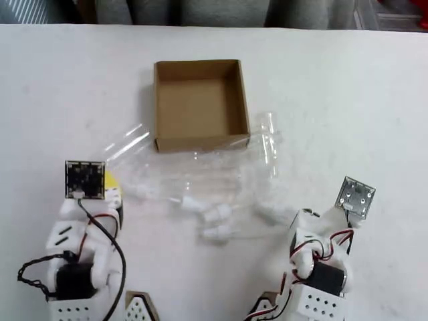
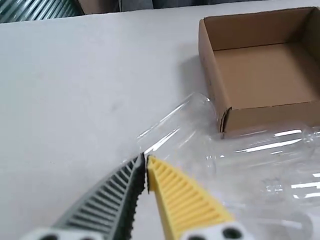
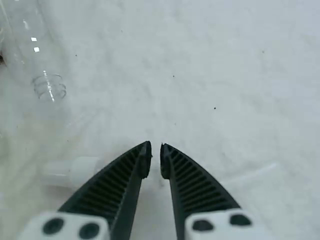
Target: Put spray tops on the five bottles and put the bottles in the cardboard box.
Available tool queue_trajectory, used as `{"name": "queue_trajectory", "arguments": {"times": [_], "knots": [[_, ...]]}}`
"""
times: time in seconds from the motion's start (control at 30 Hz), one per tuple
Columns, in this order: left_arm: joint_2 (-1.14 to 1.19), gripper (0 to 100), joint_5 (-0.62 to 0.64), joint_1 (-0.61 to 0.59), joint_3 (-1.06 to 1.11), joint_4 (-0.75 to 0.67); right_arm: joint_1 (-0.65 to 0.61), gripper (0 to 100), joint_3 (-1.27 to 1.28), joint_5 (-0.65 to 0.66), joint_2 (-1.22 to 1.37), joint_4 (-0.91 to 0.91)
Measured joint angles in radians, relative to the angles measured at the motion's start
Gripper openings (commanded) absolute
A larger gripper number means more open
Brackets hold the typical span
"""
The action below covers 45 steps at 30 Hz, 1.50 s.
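The open cardboard box (image 1: pixel 200 142) stands at the table's middle back and holds nothing. Several clear bottles (image 1: pixel 200 177) without tops lie jumbled in front of it; one (image 1: pixel 127 144) points left, another (image 1: pixel 269 142) leans by the box's right corner. Several white spray tops (image 1: pixel 215 215) lie loose nearer the arms. My left gripper (image 2: pixel 146 162), one grey and one yellow finger, is shut and empty, its tips just short of a clear bottle (image 2: pixel 175 125) beside the box (image 2: pixel 270 117). My right gripper (image 3: pixel 155 156) is shut over bare table, with a spray top (image 3: pixel 70 172) and a threaded bottle neck (image 3: pixel 49 87) off to one side.
The left arm (image 1: pixel 80 261) sits at the front left, the right arm (image 1: pixel 321 261) at the front right. Bare white table (image 1: pixel 348 100) stretches on both sides of the box and behind it. Chairs or furniture stand past the far edge.
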Motion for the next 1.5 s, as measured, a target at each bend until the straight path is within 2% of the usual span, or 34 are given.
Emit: {"name": "queue_trajectory", "arguments": {"times": [0.13,0.43,0.73,1.0,1.2,1.4,1.5], "knots": [[0.106,2,0.0,-0.003,-0.114,0.058,0.0,1.9,0.0,0.0,0.0,0.0],[0.709,2,0.0,-0.003,-0.494,0.129,0.0,1.9,0.0,0.0,0.0,0.0],[1.16,2,0.0,-0.04,-0.806,0.135,0.0,1.8,0.0,0.0,0.0,0.0],[1.344,2,0.146,-0.095,-1.126,0.135,0.0,1.8,0.0,0.0,0.0,0.0],[1.498,2,0.163,-0.043,-1.157,0.135,0.0,1.8,0.0,0.0,0.0,0.0],[1.628,14,0.163,0.051,-1.085,0.135,0.0,1.8,0.0,0.0,0.0,0.0],[1.628,15,0.163,0.133,-0.999,0.135,0.0,1.8,0.0,0.0,0.0,0.0]]}}
